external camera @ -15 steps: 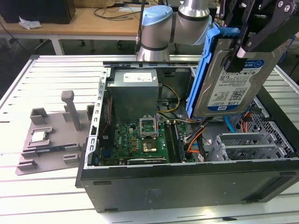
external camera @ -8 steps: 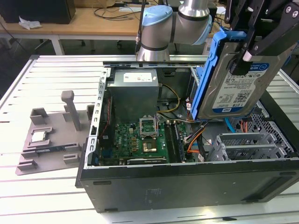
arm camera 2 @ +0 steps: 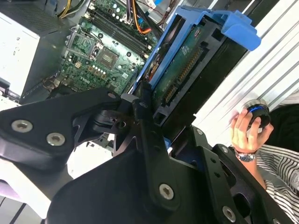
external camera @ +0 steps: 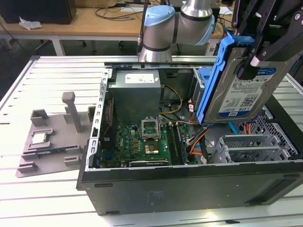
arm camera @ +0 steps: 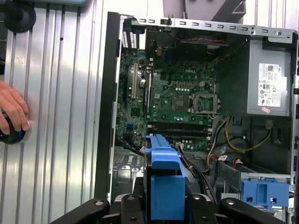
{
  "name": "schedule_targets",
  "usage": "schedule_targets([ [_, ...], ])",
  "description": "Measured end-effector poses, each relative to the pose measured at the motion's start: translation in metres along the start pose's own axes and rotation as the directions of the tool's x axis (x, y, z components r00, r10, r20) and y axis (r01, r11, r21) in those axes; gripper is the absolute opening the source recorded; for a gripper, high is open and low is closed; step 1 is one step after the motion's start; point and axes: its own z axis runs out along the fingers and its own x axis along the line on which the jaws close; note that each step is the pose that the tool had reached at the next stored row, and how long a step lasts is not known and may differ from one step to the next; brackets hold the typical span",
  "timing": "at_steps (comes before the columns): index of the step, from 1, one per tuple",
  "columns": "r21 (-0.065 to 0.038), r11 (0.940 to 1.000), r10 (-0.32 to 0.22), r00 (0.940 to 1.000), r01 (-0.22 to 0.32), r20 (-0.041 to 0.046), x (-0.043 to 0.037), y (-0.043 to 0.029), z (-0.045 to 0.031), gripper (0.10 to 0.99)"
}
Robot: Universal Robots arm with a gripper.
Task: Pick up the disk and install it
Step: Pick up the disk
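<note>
One grey fixture plate (external camera: 47, 142) lies toward the tabletop's (external camera: 57, 198) edge on the exterior view's left, with a small square chip (external camera: 39, 138) seated on it. Next along, the open computer case (external camera: 189, 194) lies on its side across the middle of the tabletop, baring its power supply (external camera: 136, 92) and green motherboard (external camera: 137, 139).

Farther toward the exterior view's right, over the case's drive-bay end, the disk (external camera: 246, 94) hangs clear of everything. It is tilted steeply on edge with its label facing the camera and its blue carrier (external camera: 214, 78) framing it. The hand (external camera: 253, 64) is pressed together on the disk, pinching it across its flat faces. In the second wrist view the black fingers (arm camera 2: 142, 116) clamp it with the circuit-board side showing. Below sit the metal drive bays (external camera: 246, 149) and loose orange cables (external camera: 199, 142).

The likely troubles:
- At this tilt a carrier corner could snag a cable or jam on a bay rail instead of sliding in.
- A narrow pinch on smooth faces may let the disk twist or slip onto the motherboard.

At the tabletop's edge, a person's fingers (arm camera: 11, 112) rest on a round knob (arm camera: 9, 135), well apart from the case.
</note>
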Motion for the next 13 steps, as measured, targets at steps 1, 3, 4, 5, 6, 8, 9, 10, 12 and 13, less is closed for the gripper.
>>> schedule_targets([
  [1,0.000,1.0000,0.000,1.0000,0.000,0.0000,0.0001,-0.0004,0.0009,0.369],
  [3,0.000,1.0000,0.000,1.0000,0.000,0.0001,0.0004,-0.0019,0.0037,0.369],
  [4,0.000,1.0000,0.000,1.0000,0.000,0.0000,0.0005,-0.0026,0.0046,0.369],
  [5,0.000,1.0000,0.000,1.0000,0.000,0.0001,0.0006,-0.0032,0.0054,0.369],
  [6,0.000,1.0000,0.000,1.0000,0.000,0.0001,0.0008,-0.0040,0.0064,0.369],
  [8,0.000,1.0000,0.000,1.0000,0.000,0.0001,0.0011,-0.0052,0.0078,0.369],
  [9,0.000,1.0000,0.000,1.0000,0.000,0.0001,0.0012,-0.0057,0.0084,0.369],
  [10,0.000,1.0000,0.000,1.0000,0.000,0.0001,0.0015,-0.0067,0.0096,0.369],
  [12,0.000,1.0000,0.000,1.0000,0.000,0.0001,0.0018,-0.0076,0.0108,0.369],
  [13,0.000,1.0000,0.000,1.0000,0.000,0.0001,0.0020,-0.0081,0.0115,0.369],
])
